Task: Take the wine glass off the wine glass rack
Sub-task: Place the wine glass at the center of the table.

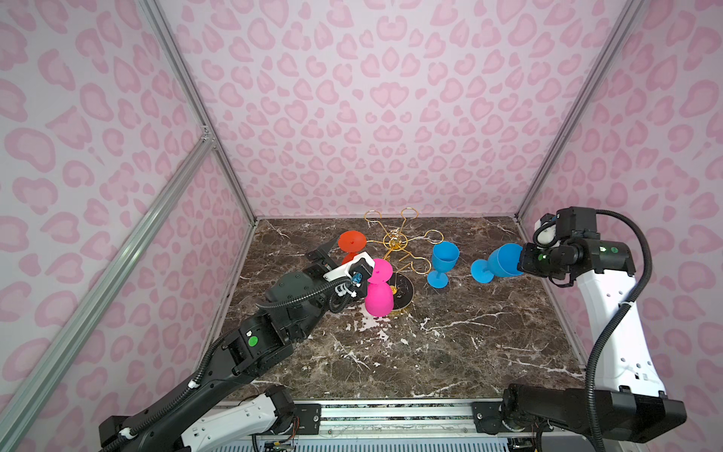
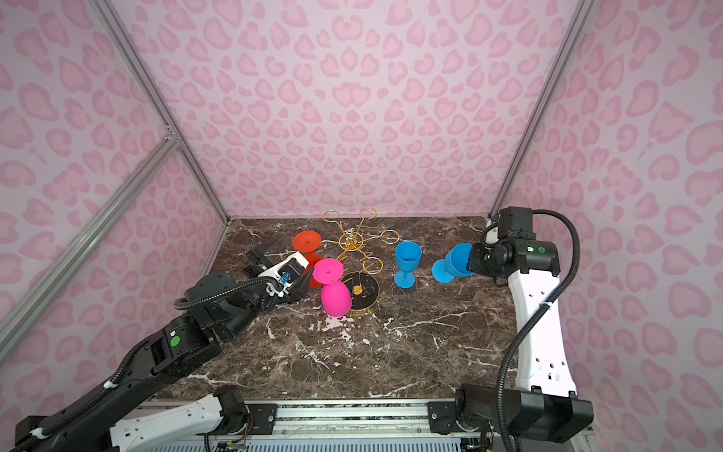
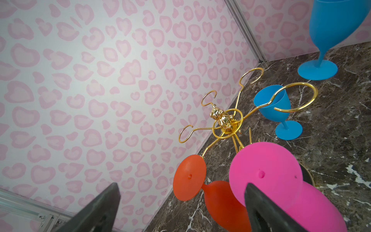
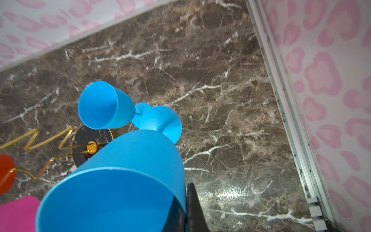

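Right pincer (image 1: 522, 261) clenched a tilted blue glass (image 1: 499, 263), clear of the wine glass rack (image 1: 397, 242). Left pincer (image 3: 181, 186) gaped beside the rack's pink glass (image 1: 378, 298), probably to grasp it.

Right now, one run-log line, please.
left end effector: open near pink wine glass | right end effector: shut on tilted blue wine glass

Patterned pink walls (image 1: 391, 98), marble tabletop (image 1: 430, 352)
Aluminium rails (image 1: 190, 84) ran up the corners; white veins crossed the brown stone.
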`<state>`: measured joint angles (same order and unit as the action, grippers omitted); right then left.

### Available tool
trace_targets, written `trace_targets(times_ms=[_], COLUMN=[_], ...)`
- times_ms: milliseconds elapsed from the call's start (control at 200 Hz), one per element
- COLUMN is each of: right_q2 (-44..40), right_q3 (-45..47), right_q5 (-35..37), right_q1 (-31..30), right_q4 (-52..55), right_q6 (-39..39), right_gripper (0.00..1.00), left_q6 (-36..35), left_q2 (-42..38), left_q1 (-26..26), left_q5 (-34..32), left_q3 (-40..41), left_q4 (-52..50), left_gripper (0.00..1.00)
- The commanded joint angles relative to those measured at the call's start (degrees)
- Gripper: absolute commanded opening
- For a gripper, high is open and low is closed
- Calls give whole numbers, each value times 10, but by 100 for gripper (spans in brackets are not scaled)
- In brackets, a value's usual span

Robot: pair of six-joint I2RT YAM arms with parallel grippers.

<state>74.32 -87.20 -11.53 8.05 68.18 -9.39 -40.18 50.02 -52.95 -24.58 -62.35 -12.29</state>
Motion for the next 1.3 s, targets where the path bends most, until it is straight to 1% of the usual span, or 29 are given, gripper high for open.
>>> trace_targets(times_ms=[0,65,185,295,415,600,700,775,815,895,1295], right_q2=[-10,-16,-14,2,30,85,122,149,159,165,185], right_q3=[55,85,120,130,125,89,53,26,26,7,0], right_q5=[8,11,22,30,34,43,51,83,84,71,81], right_q1=[-8,-24,-76,-120,-153,-177,-184,-197,-200,-203,-224], right_q4=[9,2,-14,-32,-49,-53,-27,-3,2,-7,-8], right_q6=[16,9,-14,-34,-47,-44,-37,-28,-25,-26,-27], right_gripper=[0,0,0,0,0,0,0,0,0,0,0], left_q6=[13,14,19,37,50,68,74,76,77,77,87], left_q2=[-2,-1,2,1,0,-4,-6,-7,-9,-11,-18], left_q1=[0,0,0,0,0,0,0,0,0,0,0], left_q5=[4,3,3,11,16,17,17,15,13,10,11], left_q3=[1,2,-2,-4,-2,-1,0,1,1,1,4], left_q4=[10,13,15,15,12,7,5,4,2,0,-6], left_gripper=[98,98,98,98,98,98,98,98,98,98,98])
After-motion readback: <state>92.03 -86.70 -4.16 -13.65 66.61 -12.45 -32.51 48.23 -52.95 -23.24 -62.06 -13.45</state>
